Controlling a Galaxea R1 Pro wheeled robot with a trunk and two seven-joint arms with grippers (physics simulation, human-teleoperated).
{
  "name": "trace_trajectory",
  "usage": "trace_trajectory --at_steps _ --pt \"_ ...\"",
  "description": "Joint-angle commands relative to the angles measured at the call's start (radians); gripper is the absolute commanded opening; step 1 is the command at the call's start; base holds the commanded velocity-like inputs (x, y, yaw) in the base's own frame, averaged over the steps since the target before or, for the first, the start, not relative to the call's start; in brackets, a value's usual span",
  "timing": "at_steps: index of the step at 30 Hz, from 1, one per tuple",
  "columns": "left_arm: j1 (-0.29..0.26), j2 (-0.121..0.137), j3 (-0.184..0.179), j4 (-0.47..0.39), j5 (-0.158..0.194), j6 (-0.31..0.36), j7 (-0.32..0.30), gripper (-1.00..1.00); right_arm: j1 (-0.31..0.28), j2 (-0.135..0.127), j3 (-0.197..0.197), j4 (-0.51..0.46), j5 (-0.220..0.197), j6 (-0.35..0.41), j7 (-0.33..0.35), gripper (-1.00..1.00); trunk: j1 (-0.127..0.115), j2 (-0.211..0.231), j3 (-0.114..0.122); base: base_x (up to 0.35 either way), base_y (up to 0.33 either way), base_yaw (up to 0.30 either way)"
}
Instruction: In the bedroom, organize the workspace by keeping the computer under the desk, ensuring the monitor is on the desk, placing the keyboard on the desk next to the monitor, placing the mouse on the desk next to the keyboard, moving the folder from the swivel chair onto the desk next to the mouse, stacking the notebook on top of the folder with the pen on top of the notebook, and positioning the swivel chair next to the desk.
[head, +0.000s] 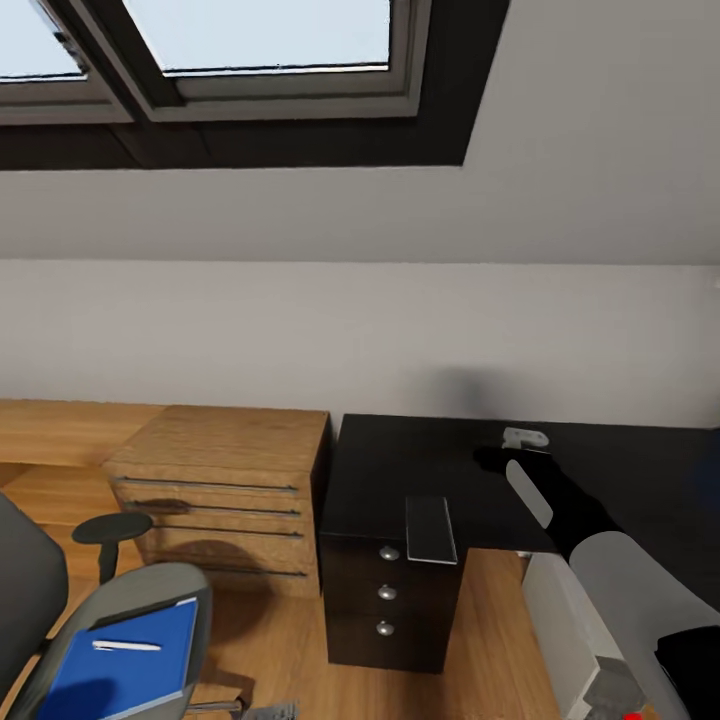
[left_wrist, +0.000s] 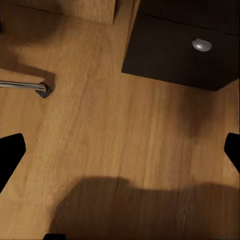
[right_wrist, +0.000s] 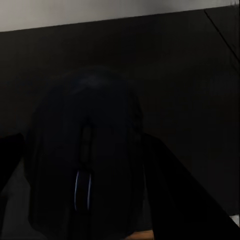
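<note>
The right gripper (head: 497, 458) reaches over the matt black desk top (head: 400, 470), its black fingers (right_wrist: 165, 185) clenched on either side of the small dark rounded mouse (right_wrist: 87, 155), held just above the desk. Well off to its left, the bright blue flat folder (head: 125, 665) lies on the grey swivel chair (head: 150, 590), a white pen (head: 127, 646) on it. The left gripper (left_wrist: 120, 150) hangs spread open over the light wood floor (left_wrist: 110, 130), beside the black drawer unit (left_wrist: 175, 55)

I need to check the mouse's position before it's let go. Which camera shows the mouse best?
The right wrist view: the mouse looms large and close between the right gripper's fingers, over the black desk. In the head view the right gripper reaches over the desk and the mouse cannot be made out there. The left wrist view looks at the floor.
</note>
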Motion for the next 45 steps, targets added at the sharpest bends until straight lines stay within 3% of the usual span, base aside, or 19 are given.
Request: trace_trajectory --at_steps 1,4,6,8,10,16,29,36,40,45 --pt "-0.001 0.001 -0.005 -0.009 0.006 0.002 0.01 1.0 -0.001 -0.002 0.006 -0.002 -0.014 0.001 -0.012 -1.0 -0.004 0.006 0.002 0.0 0.0 -0.292" --pt "-0.001 0.001 -0.004 -0.024 0.006 0.003 0.012 1.0 -0.001 -0.002 0.005 -0.002 -0.014 0.001 -0.012 -1.0 -0.015 0.027 0.011 0.0 0.0 -0.217" --pt "-0.001 0.001 0.018 -0.059 0.006 0.007 0.022 1.0 -0.001 -0.002 0.004 -0.015 -0.014 0.001 -0.012 -1.0 -0.023 0.041 0.017 0.0 0.0 -0.038" --pt "-0.001 0.001 0.035 -0.12 0.007 0.064 0.095 1.0 -0.001 -0.002 0.005 -0.021 -0.014 0.002 -0.012 -1.0 -0.031 0.055 0.024 0.0 0.0 -0.005" --pt "-0.001 0.0 0.06 -0.139 0.011 0.079 0.127 1.0 -0.001 -0.002 0.005 -0.021 -0.014 0.003 -0.012 -1.0 -0.038 0.069 0.03 0.0 0.0 -0.002" --pt "-0.001 0.0 0.087 -0.13 0.015 0.08 0.133 1.0 0.0 -0.001 0.005 -0.02 -0.014 0.002 -0.012 -1.0 -0.061 0.111 0.049 0.0 0.0 -0.021" --pt "-0.001 -0.002 0.088 -0.107 0.013 0.076 0.129 1.0 0.001 0.0 0.005 -0.015 -0.014 0.0 -0.012 -1.0 -0.065 0.118 0.052 0.0 -0.012 -0.264" --pt "-0.001 -0.002 0.087 -0.097 0.01 0.074 0.129 1.0 0.001 0.0 0.005 -0.011 -0.014 -0.005 -0.012 -1.0 -0.065 0.118 0.052 0.0 -0.254 -0.192" --pt "-0.001 -0.002 0.085 -0.097 0.008 0.04 0.129 1.0 0.001 0.002 0.003 0.023 -0.013 -0.018 -0.012 -1.0 -0.065 0.118 0.052 0.0 -0.311 -0.009" --pt "-0.001 -0.004 0.082 -0.097 0.008 0.0 0.127 1.0 0.001 0.006 0.002 0.133 -0.011 -0.136 -0.032 -1.0 -0.065 0.118 0.052 0.0 -0.241 -0.001"
